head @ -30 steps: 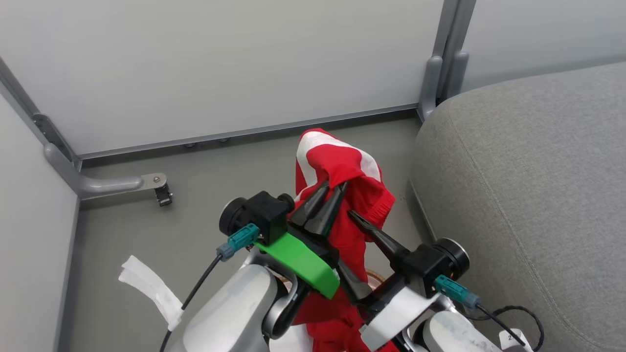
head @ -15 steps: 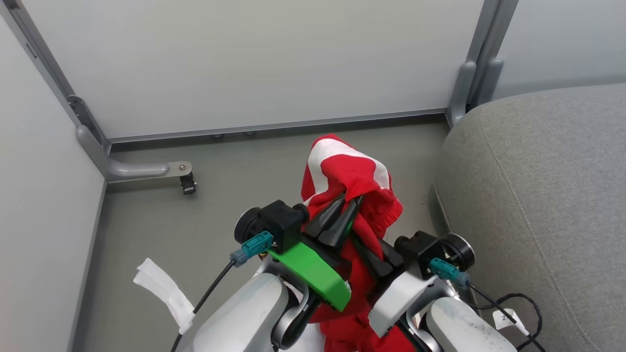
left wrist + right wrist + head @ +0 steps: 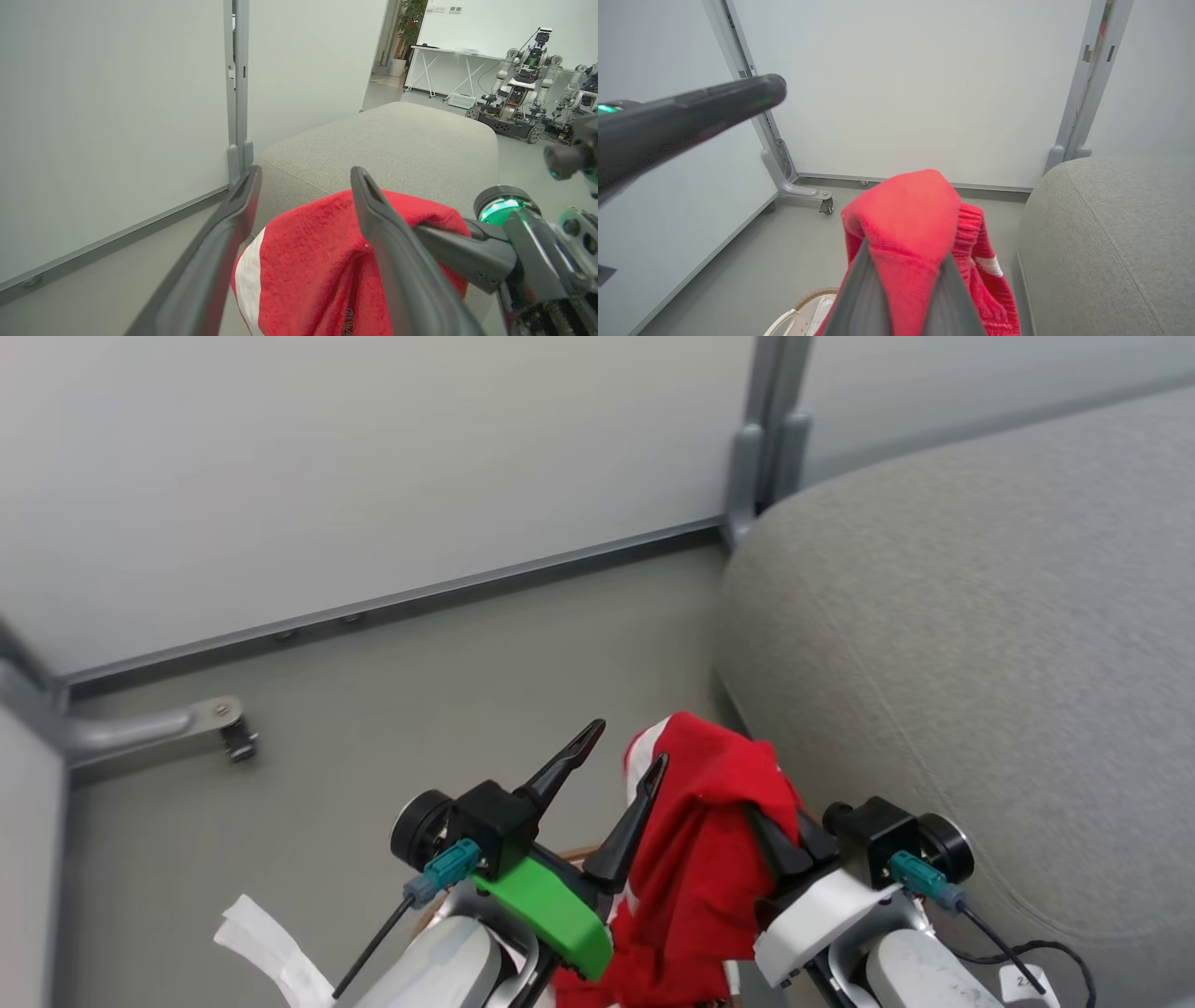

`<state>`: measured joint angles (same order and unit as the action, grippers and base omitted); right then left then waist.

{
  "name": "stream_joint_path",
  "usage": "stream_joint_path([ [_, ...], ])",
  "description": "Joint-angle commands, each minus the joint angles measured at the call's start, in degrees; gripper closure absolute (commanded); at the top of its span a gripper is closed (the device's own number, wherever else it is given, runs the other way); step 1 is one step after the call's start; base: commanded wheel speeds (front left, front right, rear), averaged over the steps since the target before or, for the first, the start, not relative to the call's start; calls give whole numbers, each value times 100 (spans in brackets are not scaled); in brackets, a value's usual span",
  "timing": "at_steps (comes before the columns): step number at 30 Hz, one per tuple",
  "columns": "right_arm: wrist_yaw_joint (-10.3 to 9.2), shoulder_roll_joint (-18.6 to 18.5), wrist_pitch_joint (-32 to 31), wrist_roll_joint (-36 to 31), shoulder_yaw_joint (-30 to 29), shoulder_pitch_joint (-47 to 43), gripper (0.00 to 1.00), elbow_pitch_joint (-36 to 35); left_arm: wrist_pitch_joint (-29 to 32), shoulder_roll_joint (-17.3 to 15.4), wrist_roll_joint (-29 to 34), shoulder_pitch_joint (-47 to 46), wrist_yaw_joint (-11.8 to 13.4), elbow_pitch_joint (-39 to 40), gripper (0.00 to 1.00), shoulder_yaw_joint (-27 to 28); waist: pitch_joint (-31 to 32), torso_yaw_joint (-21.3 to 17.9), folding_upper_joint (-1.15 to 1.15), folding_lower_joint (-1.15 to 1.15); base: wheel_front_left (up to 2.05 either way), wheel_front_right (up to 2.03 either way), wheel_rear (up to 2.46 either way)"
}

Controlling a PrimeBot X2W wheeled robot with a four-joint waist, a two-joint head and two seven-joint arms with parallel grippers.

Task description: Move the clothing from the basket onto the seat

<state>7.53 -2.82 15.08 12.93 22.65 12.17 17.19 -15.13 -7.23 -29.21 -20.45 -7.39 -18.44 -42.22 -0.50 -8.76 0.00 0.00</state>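
- Red clothing (image 3: 709,840), knitted with a white stripe, hangs in a bunch from your right gripper (image 3: 770,826), lifted clear of the grey floor (image 3: 373,728).
- Your right gripper's jaws are pressed close on a fold of the clothing. In the right wrist view the cloth humps over both fingers (image 3: 859,298) and drapes down either side.
- The seat (image 3: 980,616) is a large grey woven cushion with a rounded edge and a stitched seam, on the right of the head view. The clothing hangs just beside its near left edge, over the floor.
- Your left gripper (image 3: 624,747) sits left of the clothing, jaws spread wide. Its inner finger lies right next to the red cloth; whether it touches, you cannot tell.
- In the left wrist view the two spread fingers frame the red bundle. Your right gripper's dark finger enters the cloth from the right, and the seat's rounded corner lies beyond.
- The basket (image 3: 815,295) shows at the bottom edge of the right wrist view, below the clothing: a curve of brown woven rim and a cream handle.
- A strip of white tape on your left arm's cable shows at the lower left of the head view.
- White wall panels (image 3: 327,476) stand behind, and a grey post (image 3: 766,439) rises by the seat's far left corner.
- Far off in the left wrist view, other robots (image 3: 514,93) stand near a white table (image 3: 448,60).
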Motion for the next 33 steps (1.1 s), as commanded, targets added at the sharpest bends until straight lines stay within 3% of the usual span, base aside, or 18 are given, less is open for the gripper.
stream_joint_path([
  [1, -7, -20, 14, -72, -74, -60, 100, -84, -3, -48, 83, 125, -12, 36, 0, 55, -159, -972, 0, 0, 0, 0, 0],
  [7, -7, -15, 14, -250, -390, -175, 100, -206, -3, -23, 204, 288, -15, 205, 0, 99, -340, -1860, 0, 0, 0, 0, 0],
  [10, -7, -15, 14, -337, -568, -197, 100, -252, -3, -45, 231, 292, -16, 238, 0, 81, -437, -2099, 0, 0, 0, 0, 0],
  [15, -8, -106, 14, -449, -859, 142, 100, -279, -3, -143, 199, 162, -16, 249, 0, 9, -747, -2164, 0, 0, 0, 0, 0],
  [22, -8, -614, 14, -713, -1414, 1369, 100, -29, -3, -515, 107, -10, -17, 259, 0, -166, -1445, -1775, 0, 0, 0, 0, 0],
  [27, -8, -1206, 12, -1099, -1612, 2489, 100, 411, -3, -893, 39, -207, -17, 368, 0, -356, -2060, -1346, 0, 0, 0, 0, 0],
  [33, -8, -1462, -133, -1409, -2062, 3768, 100, 1103, -3, -1302, -39, -546, -16, 556, 0, -500, -2751, -918, 0, 0, 0, 0, 0],
])
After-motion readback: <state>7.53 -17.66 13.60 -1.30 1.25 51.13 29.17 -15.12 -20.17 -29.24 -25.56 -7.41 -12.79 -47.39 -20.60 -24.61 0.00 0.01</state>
